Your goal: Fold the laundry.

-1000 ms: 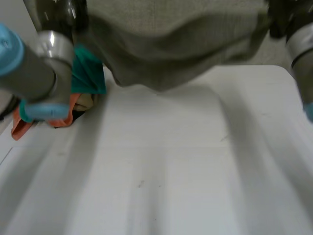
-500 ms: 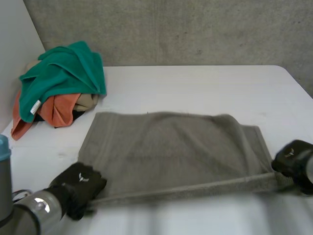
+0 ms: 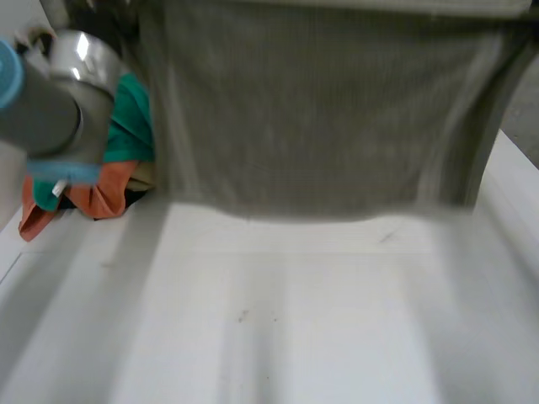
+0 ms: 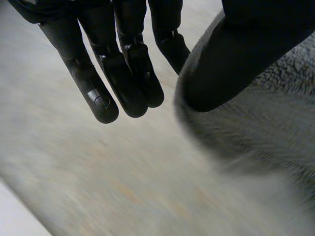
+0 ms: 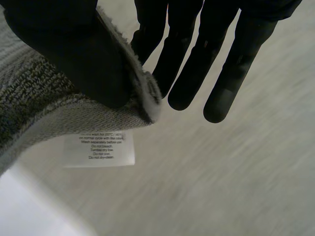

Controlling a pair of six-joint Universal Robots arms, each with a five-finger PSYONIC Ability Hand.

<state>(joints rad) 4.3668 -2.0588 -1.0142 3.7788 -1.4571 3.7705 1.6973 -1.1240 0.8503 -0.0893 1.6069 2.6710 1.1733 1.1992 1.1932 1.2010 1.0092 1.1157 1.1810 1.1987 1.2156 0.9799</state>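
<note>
- Head view: a grey towel point(image 3: 312, 109) hangs spread out flat and wide across the far part of the scene, above the white bench point(image 3: 295, 320). Its lower edge runs roughly level from left to right. Whether that edge touches the bench cannot be told.
- At the far left of the bench lies a heap of laundry, a teal cloth point(image 3: 130, 126) on top of an orange cloth point(image 3: 93, 194). The towel's left edge hangs just beside it.
- The left arm point(image 3: 50, 109) reaches up at the left, in front of the heap, its grey joint and light-blue cap near the camera.
- Left wrist view: the left hand point(image 4: 123, 73) pinches the towel point(image 4: 266, 123) at its edge. The thumb point(image 4: 231, 64) presses onto the fluffy cloth against the bent forefinger, while the other three fingers point straight out beside it, close together and clear of the cloth.
- Right wrist view: the right hand point(image 5: 197, 59) pinches a corner of the towel point(image 5: 34, 98). The thumb point(image 5: 64, 49) lies over the hemmed edge against the bent forefinger, and the remaining fingers are straight and slightly spread past the corner.
- A white care label point(image 5: 99, 147) with printed lines hangs from the towel's hem just below the thumb.
</note>
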